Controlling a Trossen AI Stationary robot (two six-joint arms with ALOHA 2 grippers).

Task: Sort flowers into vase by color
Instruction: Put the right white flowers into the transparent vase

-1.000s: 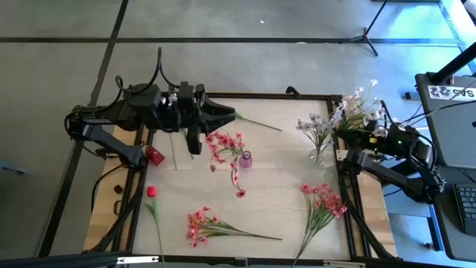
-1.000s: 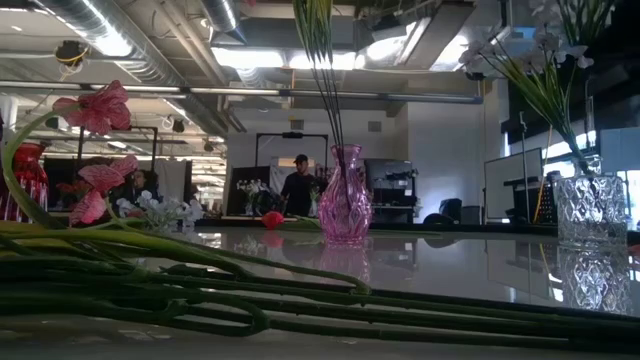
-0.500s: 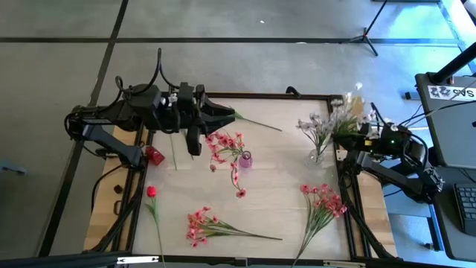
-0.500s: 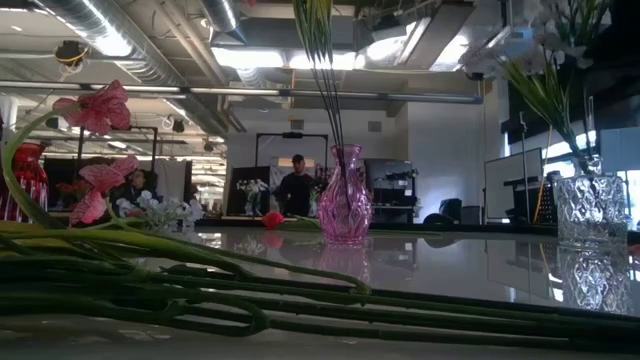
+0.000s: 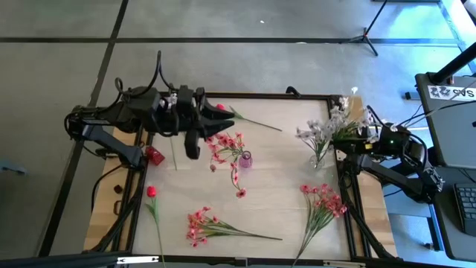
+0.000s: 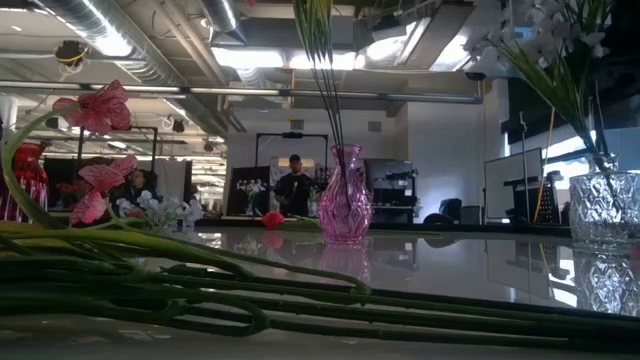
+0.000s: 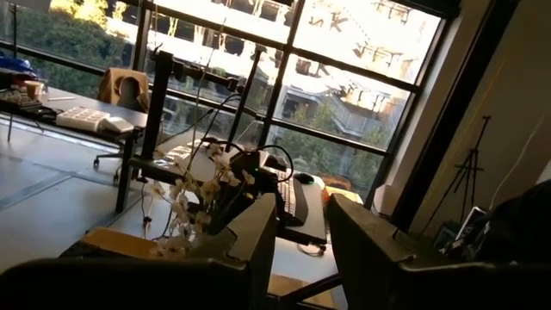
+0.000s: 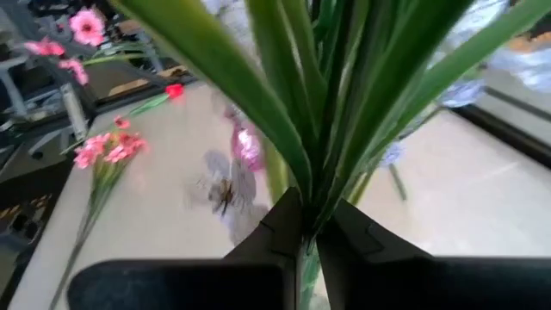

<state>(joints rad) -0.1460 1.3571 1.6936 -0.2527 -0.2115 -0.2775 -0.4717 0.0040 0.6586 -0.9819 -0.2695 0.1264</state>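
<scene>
1. Right gripper [image 8: 307,226]: stood at the counter's right edge, just beside the clear vase [image 5: 317,156]. Its fingers were pinched on the green stems of a white spray [image 5: 343,119]; the grip looked narrow, possibly just beginning to slacken.
2. Change noted: over the past second the white spray had travelled from out beyond the counter's right edge inward toward the clear vase. In the low view the spray's stems [image 6: 575,95] then ran down into the clear vase [image 6: 607,210], as they already had a moment earlier.
3. Meaning for the task: judged as the placing step for the white flowers, near its end; release seemed to be what remained.
4. White cluster already in the clear vase [image 5: 312,131]: present, upright.
5. Pink vase [image 5: 245,158]: mid-counter, holding one pink spray [image 5: 225,146].
6. Left gripper [image 5: 222,113]: waited at the counter's far left, unmoved, fingers partly apart, with a red bud [image 5: 220,108] on a long stem showing beyond the upper one.
7. Red vase [image 5: 154,155]: at the left edge, apart from the left gripper.
8. Flowers still lying loose on the counter [image 5: 282,201]: a single red bud [image 5: 151,192] near left; a pink spray [image 5: 199,224] near centre; a pink spray [image 5: 324,199] near right.
</scene>
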